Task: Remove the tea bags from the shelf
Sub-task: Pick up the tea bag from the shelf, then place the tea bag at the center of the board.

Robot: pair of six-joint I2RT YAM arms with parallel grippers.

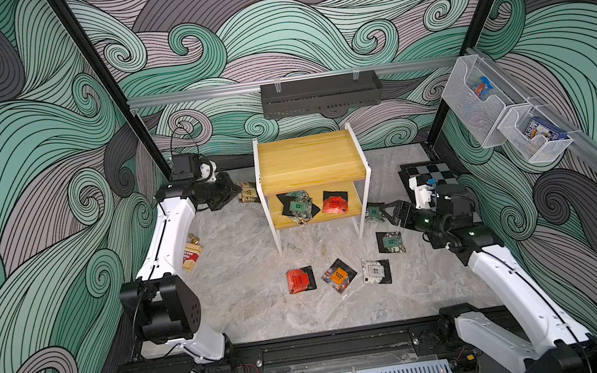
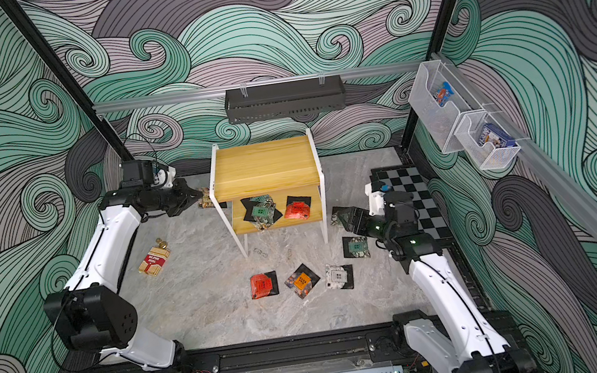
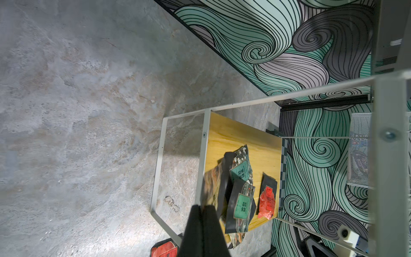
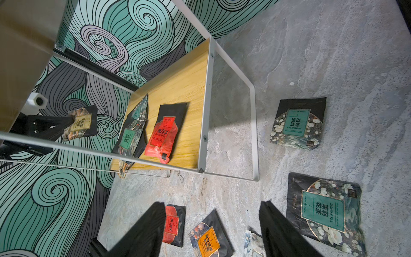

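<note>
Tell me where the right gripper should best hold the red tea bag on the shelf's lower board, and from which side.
Probably the edge facing the open right gripper. The red bag lies nearly flat on the lower board with the top board over it, so come in low and level from that open end, not from above.

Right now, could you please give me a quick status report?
Left gripper shut on yellow-labelled tea bag beside shelf. Right gripper open. Teal-labelled tea bags and red tea bag on lower tier. Top board overhangs them.
</note>
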